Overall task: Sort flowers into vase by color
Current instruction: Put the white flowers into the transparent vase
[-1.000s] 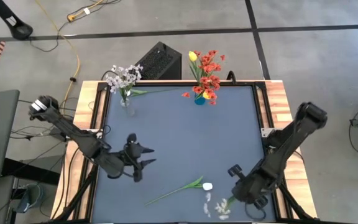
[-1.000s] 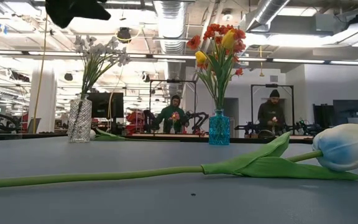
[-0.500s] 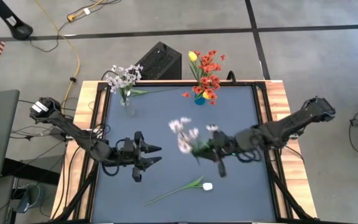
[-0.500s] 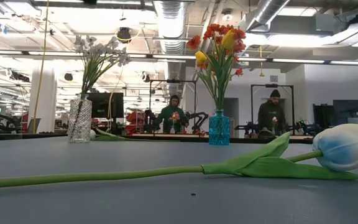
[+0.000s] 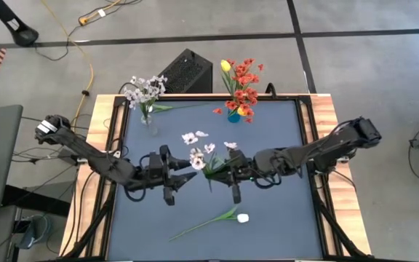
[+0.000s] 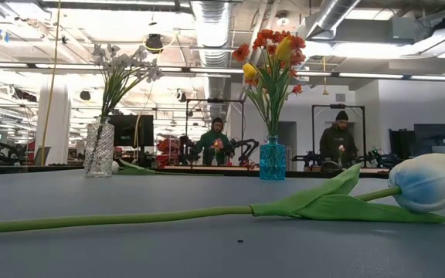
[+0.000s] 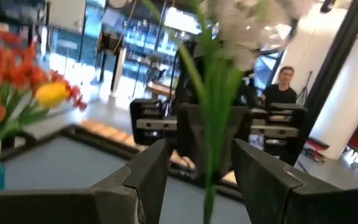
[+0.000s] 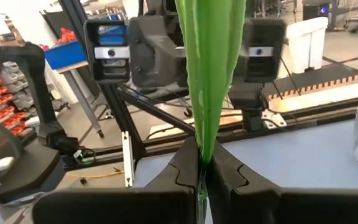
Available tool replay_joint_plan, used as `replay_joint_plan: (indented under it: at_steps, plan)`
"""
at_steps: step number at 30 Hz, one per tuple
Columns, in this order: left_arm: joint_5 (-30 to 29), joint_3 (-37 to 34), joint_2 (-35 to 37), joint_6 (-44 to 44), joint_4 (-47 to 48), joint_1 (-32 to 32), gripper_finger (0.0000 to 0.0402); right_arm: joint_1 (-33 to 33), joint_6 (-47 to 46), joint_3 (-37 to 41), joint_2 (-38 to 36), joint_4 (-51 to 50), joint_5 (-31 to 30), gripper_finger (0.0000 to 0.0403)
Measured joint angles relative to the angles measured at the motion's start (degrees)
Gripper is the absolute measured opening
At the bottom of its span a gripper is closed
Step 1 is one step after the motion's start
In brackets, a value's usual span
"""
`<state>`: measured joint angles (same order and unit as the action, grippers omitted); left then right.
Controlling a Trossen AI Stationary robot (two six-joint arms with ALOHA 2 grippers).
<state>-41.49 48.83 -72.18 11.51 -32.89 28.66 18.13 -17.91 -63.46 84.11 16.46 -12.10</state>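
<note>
Nearest the front edge of the table [image 5: 282,225], one white tulip [image 5: 243,217] is lying flat on its long green stem, untouched.

Mid-table, both arms are reaching high toward each other. The right gripper [image 5: 230,169] is stretching in from the right side with its fingers [image 8: 188,163] pinching tight on the stem of a white blossom sprig [image 5: 202,151], holding it above the table. The left gripper [image 5: 184,175] is facing it from the left, fingers [image 7: 151,174] standing wide on either side of the same green stem, not closing on it.

At the far edge, two vases are standing: one clear glass vase [image 5: 148,121] holding whitish sprigs, one blue vase [image 5: 233,115] holding red blossoms and a yellow bud.
</note>
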Motion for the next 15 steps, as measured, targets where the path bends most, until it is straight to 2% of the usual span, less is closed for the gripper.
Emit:
replay_joint_plan:
  at_steps: [3,8,15]
  plan:
    - [2.55,0.14,-0.15,4.64,2.33,-1.13,0.0167,0.02,0.24,0.0,1.49,1.72,0.15,0.0038]
    - [7.91,0.14,-0.12,6.28,2.23,-2.47,0.0167,-0.13,0.42,0.0,1.49,1.78,-0.07,0.0038]
    - [9.75,0.14,-0.13,7.23,2.24,-3.1,0.0167,-1.22,0.44,0.0,1.49,2.28,-0.48,0.0039]
